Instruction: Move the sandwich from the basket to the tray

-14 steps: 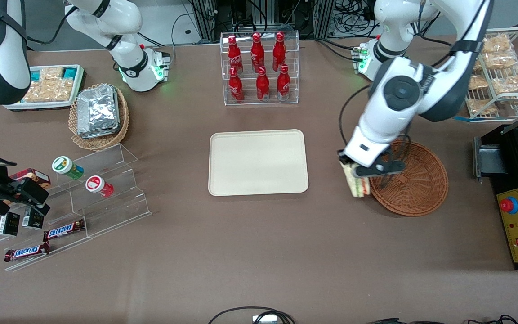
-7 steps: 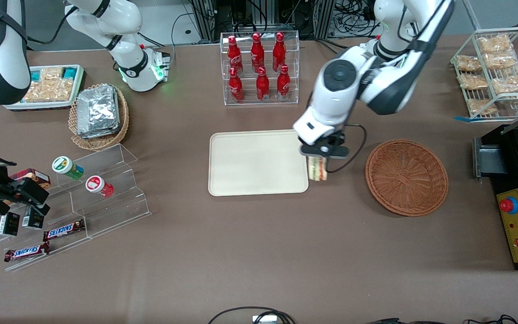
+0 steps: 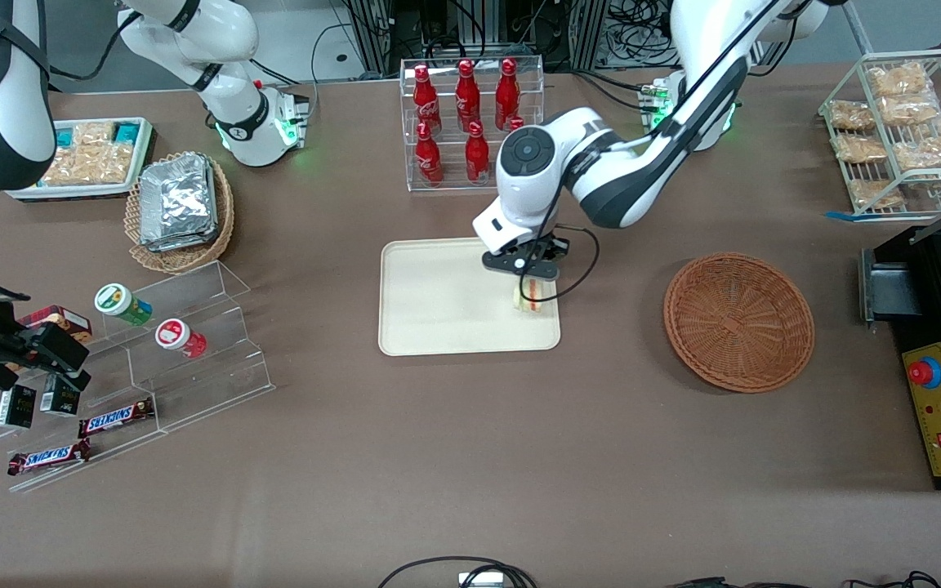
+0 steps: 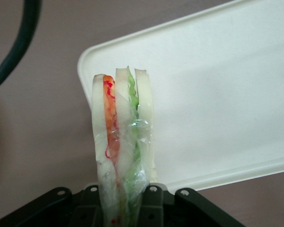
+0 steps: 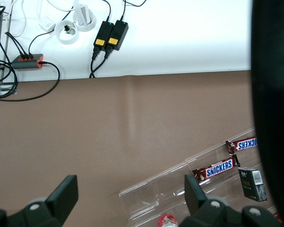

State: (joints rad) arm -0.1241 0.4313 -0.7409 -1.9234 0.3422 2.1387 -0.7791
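Carrying the sandwich [image 3: 531, 296] over the tray [image 3: 438, 302], we are in the placing step: the tool [image 3: 526, 273] is clenched on the wrapped wedge, which hangs at the tray's edge right of the frame's centre, the edge toward the working arm's end of the surface. The basket [image 3: 738, 322], right of centre, looks empty (its job is done). From the wrist, the sandwich [image 4: 123, 142] stands on edge over the tray's [image 4: 217, 94] corner, with brown surface to one side. We judge the next move calls for lowering until the bread rests flat inside the rim, perhaps nudging farther in first, then letting go. The arm reaches in low from the upper right, wrist pointing down.
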